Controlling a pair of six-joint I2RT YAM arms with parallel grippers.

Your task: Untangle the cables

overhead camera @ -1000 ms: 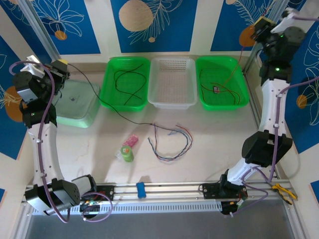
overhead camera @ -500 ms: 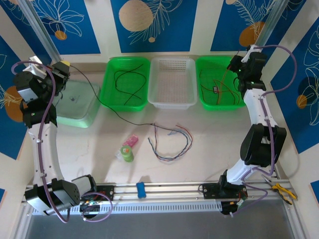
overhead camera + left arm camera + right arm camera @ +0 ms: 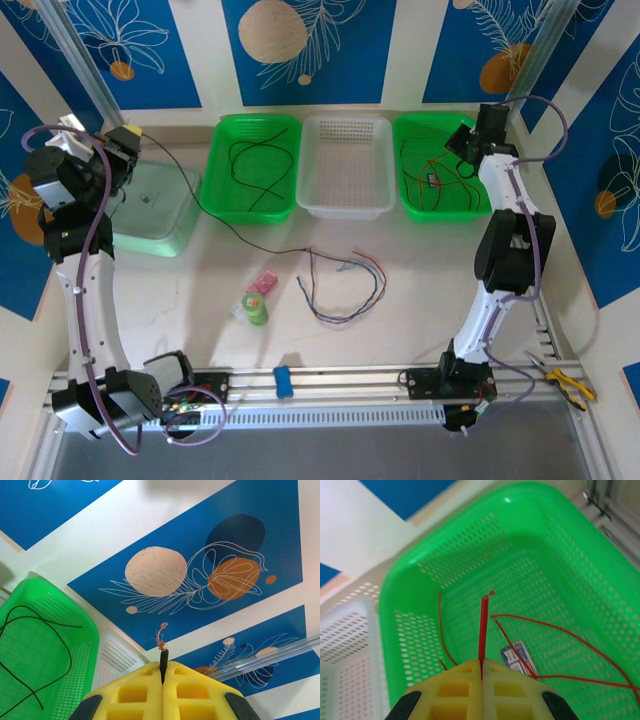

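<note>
**No Legible Writing Anywhere**

Nothing here can be read. A small white-and-blue tag [image 3: 516, 655] lies on the floor of the green basket [image 3: 580, 570], and its print is too blurred to make out (from the top camera it is a mere speck, at about 2 o'clock from the middle of the surface). A pink item [image 3: 261, 282] at about 8 o'clock shows no letters. The blue wall panels [image 3: 282, 540] carry only leaf and circle drawings.

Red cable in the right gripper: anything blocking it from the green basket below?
Nothing visible. The right gripper, shut on the red cable, hangs directly over the right green basket with open space between them.
</note>
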